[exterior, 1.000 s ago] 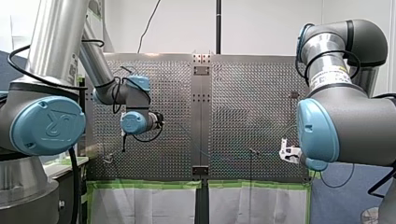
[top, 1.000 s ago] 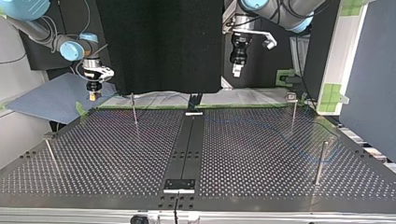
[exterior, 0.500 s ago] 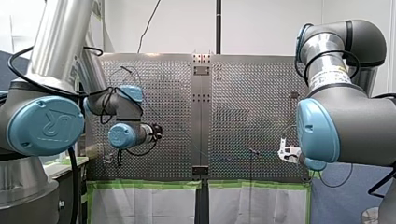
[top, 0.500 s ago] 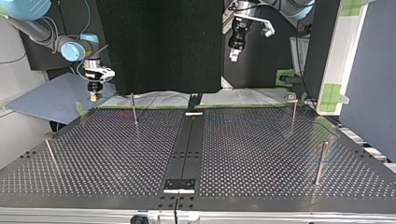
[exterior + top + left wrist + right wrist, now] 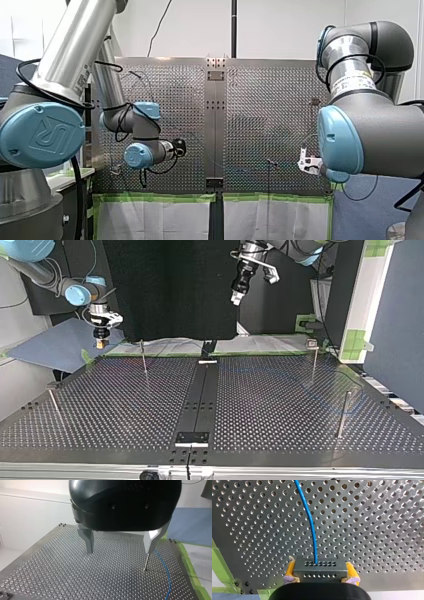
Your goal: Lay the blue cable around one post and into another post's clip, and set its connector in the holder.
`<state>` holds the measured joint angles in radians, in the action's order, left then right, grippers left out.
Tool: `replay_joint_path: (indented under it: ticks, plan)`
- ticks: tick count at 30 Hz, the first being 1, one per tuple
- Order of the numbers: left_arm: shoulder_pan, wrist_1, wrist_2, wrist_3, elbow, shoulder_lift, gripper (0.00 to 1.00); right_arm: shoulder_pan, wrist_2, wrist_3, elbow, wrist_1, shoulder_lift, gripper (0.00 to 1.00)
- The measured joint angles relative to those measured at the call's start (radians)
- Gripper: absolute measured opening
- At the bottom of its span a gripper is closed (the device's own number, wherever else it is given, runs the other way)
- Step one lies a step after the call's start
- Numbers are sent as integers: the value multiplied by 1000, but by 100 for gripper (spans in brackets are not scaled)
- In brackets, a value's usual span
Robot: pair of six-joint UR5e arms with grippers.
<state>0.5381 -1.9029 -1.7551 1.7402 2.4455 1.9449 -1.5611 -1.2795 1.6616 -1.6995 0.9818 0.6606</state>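
Note:
My right gripper (image 5: pixel 320 562) has its yellow pads shut on a grey perforated connector block (image 5: pixel 319 572). The blue cable (image 5: pixel 310 522) runs out of the block's face and away over the perforated table. In the top view that gripper (image 5: pixel 101 343) hangs above the table's far left corner, and the cable (image 5: pixel 325 402) lies in a loose curve on the right half near two posts (image 5: pixel 342 412). My left gripper (image 5: pixel 119 552) is open and empty, high above the table (image 5: pixel 234 299). Beyond its finger stand a thin post (image 5: pixel 147 561) and the cable (image 5: pixel 167 573).
More thin posts (image 5: pixel 143 357) stand on the top view's left half, one near the left edge (image 5: pixel 54 402). A black strip (image 5: pixel 200 400) with small brackets runs down the table's middle. Green tape (image 5: pixel 160 197) edges the table, and a blue mat (image 5: pixel 55 345) lies off its far left.
My left arm has swung: in the top view its gripper rose and shifted left, in the front view its wrist dropped and moved right. My right arm kept still.

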Motion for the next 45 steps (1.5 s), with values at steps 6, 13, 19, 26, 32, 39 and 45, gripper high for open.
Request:
replay_joint_path:
  ticks: [6, 13, 19, 26, 32, 39, 45]
  plan:
    - [22, -8, -43, -7, -44, 54, 100, 0, 0, -4, 0, -1, 0, 0]
    - [33, -47, -99, -53, -51, 110, 100, 4, 0, -7, 0, -3, 0, 0]
    - [38, -62, -150, -86, -52, 136, 100, 4, -1, -8, -1, -4, 0, 0]
    - [43, -55, -218, -92, -54, 138, 100, 4, -1, -9, -1, -6, 0, 0]
    - [44, -49, -256, -109, -67, 139, 100, 4, -1, -8, 0, -4, 0, 0]
    - [44, -49, -268, -118, -75, 139, 100, 7, -4, -9, 5, -10, 0, 0]
    - [44, -52, -268, -119, -76, 139, 100, 10, -37, -30, 21, -33, 4, 0]
